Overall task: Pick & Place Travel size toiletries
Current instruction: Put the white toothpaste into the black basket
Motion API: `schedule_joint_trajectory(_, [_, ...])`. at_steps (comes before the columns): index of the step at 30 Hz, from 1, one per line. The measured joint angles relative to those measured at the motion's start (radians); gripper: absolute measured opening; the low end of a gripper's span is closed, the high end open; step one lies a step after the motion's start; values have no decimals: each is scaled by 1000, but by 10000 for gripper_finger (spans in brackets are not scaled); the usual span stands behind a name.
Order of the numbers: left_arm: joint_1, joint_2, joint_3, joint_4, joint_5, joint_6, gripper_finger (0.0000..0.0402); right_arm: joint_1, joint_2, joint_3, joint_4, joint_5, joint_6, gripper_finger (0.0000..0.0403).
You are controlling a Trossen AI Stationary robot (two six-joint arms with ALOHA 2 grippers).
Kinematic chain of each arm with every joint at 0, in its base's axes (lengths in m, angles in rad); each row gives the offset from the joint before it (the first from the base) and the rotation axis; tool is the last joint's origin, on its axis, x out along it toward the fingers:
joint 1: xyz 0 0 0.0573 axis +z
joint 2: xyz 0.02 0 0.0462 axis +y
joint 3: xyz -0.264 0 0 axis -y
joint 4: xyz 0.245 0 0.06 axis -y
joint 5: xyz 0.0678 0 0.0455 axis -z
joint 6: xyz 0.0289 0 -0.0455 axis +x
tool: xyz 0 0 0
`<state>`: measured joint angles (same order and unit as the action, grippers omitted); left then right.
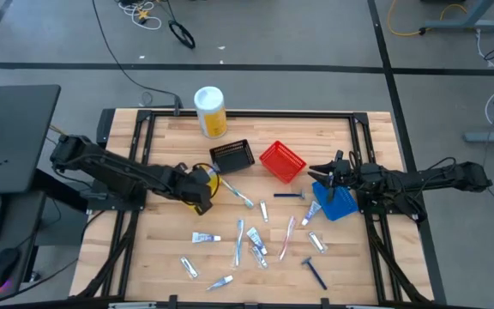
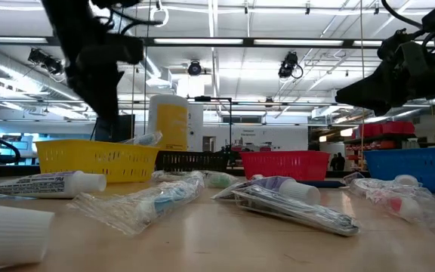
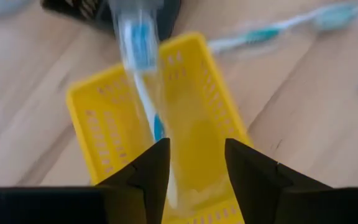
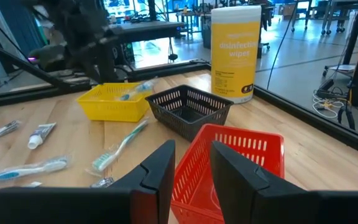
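The left fingers (image 3: 196,163) stand parted above the yellow basket (image 3: 194,93), holding nothing; a wrapped toothbrush (image 3: 143,74) lies in it, its head propped over the rim, so it may tip out onto the bench (image 1: 170,236). The right fingers (image 4: 190,163) hang part-open and empty near the red basket (image 4: 229,155).

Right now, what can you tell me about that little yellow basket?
The small yellow plastic mesh basket is rectangular, with slotted walls, upright on the wooden table beside a black mesh basket. A wrapped blue-and-white toothbrush leans inside, one end over the rim. The left hand hovers above it, fingers apart.
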<state>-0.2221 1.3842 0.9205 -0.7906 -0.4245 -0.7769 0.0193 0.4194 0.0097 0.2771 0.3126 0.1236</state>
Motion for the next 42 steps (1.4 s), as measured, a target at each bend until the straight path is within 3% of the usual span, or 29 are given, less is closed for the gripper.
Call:
schedule_joint_trajectory(5, [-30, 0, 79, 37, -49, 134, 149, 0, 0, 0, -1, 0, 0, 112])
schedule_joint_trajectory(11, [-75, 1, 76, 237, -33, 243, 144, 0, 0, 0, -3, 0, 0, 112])
schedule_joint_trajectory(17, [-126, 16, 76, 300, 95, 236, 148, 0, 1, 0, -13, 0, 0, 112])
schedule_joint_trajectory(26, [-221, 133, 76, 398, 137, 242, 186, 0, 21, 0, -51, -3, 53, 112])
schedule_joint_trajectory(34, [-264, 307, 82, 394, 266, 228, 197, 0, 42, 0, -50, -2, 56, 112])
schedule_joint_trajectory(42, [-266, 372, 79, 331, 313, 179, 195, 0, 56, 0, -56, -1, 71, 112])
